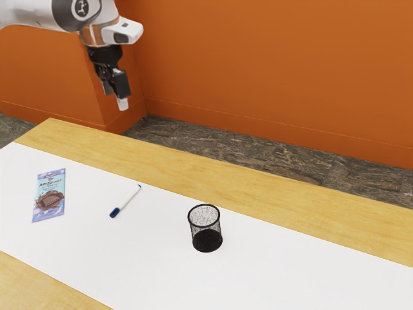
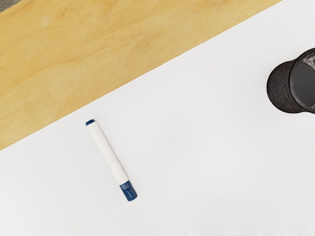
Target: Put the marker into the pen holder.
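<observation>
The marker (image 2: 109, 158) lies on its side on the white runner (image 1: 271, 258), between the chocolate bar and the pen holder and touching neither. It has a white barrel and 2 blue ends. In the exterior view its longer blue cap points near and to the exterior view's left, while its small blue end points far and to the exterior view's right, close to the runner's far edge.

My gripper (image 1: 116, 101) is raised well above the table, toward the far side at the exterior view's left. My 2 fingers stand apart, pointing down, and I have nothing between them.

The pen holder (image 1: 206, 241), 1 round black mesh cup, stands upright on the runner with its mouth up, to the exterior view's right of the marker and a little nearer. To the exterior view's left of the marker lies 1 chocolate bar (image 1: 50, 194), flat, in a light blue and purple wrapper with a brown picture on it.

The runner crosses the wooden table (image 1: 258, 194), with bare wood along both its far and near sides. Beyond are the dark, veined floor (image 1: 258, 152) and the orange wall (image 1: 258, 64).
</observation>
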`<state>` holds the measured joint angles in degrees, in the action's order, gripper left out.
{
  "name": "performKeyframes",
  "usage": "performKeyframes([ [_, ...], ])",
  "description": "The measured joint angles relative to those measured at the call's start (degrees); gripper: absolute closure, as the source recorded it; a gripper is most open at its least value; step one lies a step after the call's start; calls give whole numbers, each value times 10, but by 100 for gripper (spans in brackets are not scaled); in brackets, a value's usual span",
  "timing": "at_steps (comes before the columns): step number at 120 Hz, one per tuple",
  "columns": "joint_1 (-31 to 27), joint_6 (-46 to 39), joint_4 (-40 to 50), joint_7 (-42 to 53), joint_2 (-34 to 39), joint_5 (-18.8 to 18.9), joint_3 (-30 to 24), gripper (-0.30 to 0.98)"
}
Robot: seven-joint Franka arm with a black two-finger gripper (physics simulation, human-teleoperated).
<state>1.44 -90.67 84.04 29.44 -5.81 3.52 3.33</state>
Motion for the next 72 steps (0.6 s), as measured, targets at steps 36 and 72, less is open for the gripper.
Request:
performKeyframes([
  [36,-20,-22,43,3,-9,2,1,0],
  [72,-85,-83,52,-60,-97,-12,2,0],
])
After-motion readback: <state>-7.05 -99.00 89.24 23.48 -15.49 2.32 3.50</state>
